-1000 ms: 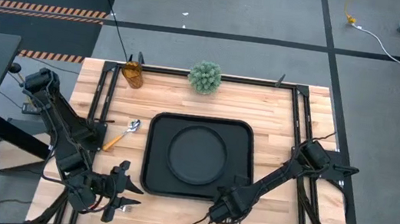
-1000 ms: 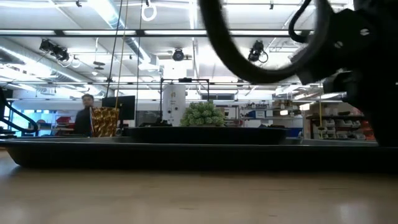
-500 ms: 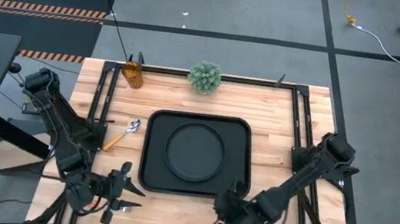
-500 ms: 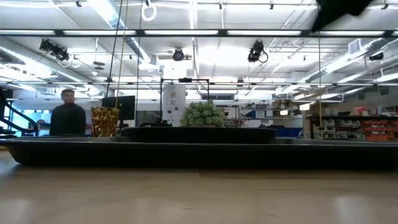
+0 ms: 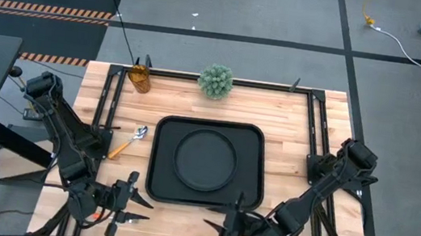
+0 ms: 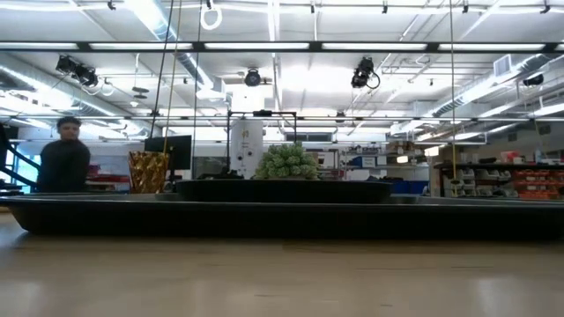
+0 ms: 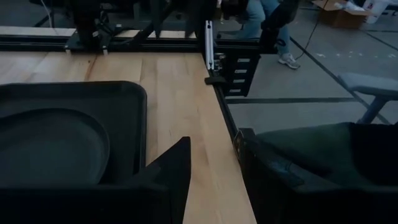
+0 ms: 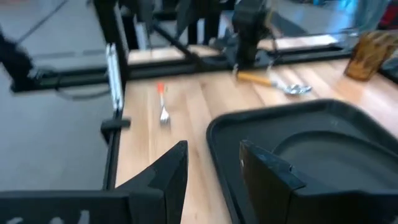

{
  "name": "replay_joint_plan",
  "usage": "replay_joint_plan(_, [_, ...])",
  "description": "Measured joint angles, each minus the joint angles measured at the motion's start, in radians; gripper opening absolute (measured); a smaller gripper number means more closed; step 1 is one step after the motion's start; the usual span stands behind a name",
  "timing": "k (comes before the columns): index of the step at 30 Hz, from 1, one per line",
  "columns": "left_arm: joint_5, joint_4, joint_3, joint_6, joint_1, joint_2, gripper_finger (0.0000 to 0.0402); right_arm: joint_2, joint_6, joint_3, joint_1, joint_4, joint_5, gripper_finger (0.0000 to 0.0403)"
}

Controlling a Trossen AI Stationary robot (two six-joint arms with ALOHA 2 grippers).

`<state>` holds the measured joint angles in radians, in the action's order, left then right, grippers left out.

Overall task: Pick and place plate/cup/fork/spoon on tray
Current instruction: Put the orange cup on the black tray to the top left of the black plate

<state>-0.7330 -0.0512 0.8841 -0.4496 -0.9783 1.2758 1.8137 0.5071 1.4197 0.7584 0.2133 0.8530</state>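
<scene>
The black tray lies in the middle of the table with the round black plate on it. The amber cup stands at the far left. The spoon lies on the table left of the tray. The fork lies near the front left, close by my left gripper. My left gripper is open and empty, pointing toward the tray. My right gripper is open and empty at the near edge, just in front of the tray's near right part, pointing toward the table's left.
A green spiky ball plant stands at the far edge behind the tray. Black frame rails run along the table's left and right sides. A person stands in the room behind the table. Bare wood lies right of the tray.
My right gripper has drawn back from the tray's near right corner toward the table's near edge and turned to point toward the left. The tray with the plate has slid a little toward the table's left.
</scene>
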Motion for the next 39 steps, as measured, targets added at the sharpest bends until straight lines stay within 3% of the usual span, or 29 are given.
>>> replay_joint_plan(5, [0.001,-0.001,0.0,-0.01,0.0,0.0,0.0142,-0.008,0.084,0.0,-0.03,0.012,0.081,0.0154])
replay_joint_plan(10, [0.001,0.0,0.0,-0.036,0.0,0.0,0.0142,-0.018,0.151,0.0,-0.074,0.072,0.087,0.0154])
replay_joint_plan(19, [0.0,0.0,0.0,-0.005,0.0,0.0,0.0142,-0.017,0.094,0.0,-0.116,-0.034,-0.058,0.0154])
replay_joint_plan(25, [0.001,0.0,0.0,-0.009,0.0,0.0,0.0142,-0.016,0.067,0.0,-0.125,-0.037,-0.218,0.0154])
replay_joint_plan(30, [-0.006,0.0,0.0,0.018,0.0,0.0,0.0142,-0.016,0.044,0.0,-0.127,-0.04,-0.246,0.0154])
replay_joint_plan(35, [-0.129,-0.007,-0.001,0.035,0.037,0.007,0.0142,-0.016,0.046,0.0,-0.13,-0.04,-0.271,0.0154])
replay_joint_plan(39, [-0.156,-0.034,-0.001,-0.006,0.091,0.007,0.0142,-0.016,0.05,0.0,-0.13,-0.046,-0.297,0.0154])
